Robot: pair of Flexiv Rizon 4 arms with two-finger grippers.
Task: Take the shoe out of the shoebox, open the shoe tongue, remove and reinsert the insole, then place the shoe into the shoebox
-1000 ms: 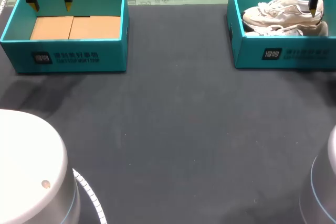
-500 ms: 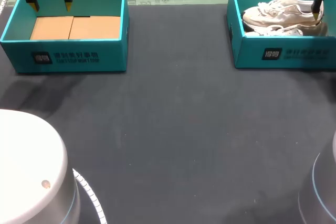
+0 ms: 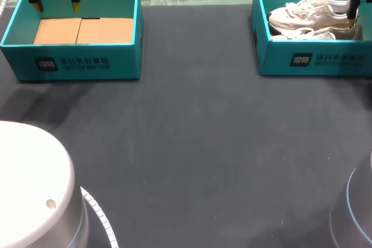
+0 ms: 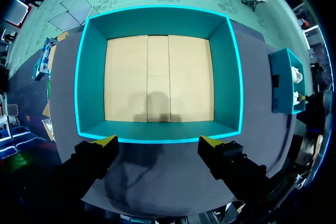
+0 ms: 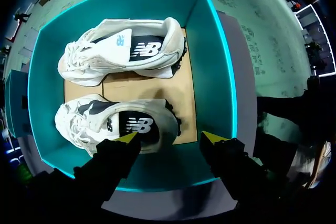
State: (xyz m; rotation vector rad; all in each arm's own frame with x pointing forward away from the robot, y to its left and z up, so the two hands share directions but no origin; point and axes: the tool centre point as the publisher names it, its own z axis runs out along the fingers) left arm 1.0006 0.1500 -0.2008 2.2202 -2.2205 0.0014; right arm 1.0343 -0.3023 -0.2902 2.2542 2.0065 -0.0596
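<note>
On dark table (image 3: pixel 197 143), toward far edge: two teal boxes, well apart. At left, left box (image 3: pixel 87 65), cardboard floor showing. At right, shoebox (image 3: pixel 325 62) with two white shoes lying on their sides, one behind the other: far shoe (image 5: pixel 126 51) and near shoe (image 5: pixel 115 124), both inside. Above left box, left gripper (image 4: pixel 158 141), fingers spread wide, nothing held. Above shoebox, right gripper (image 5: pixel 170 137), likewise spread wide, gripping nothing; one yellow tip at near shoe's heel, other over box's inner wall; contact with shoe impossible to tell.
</note>
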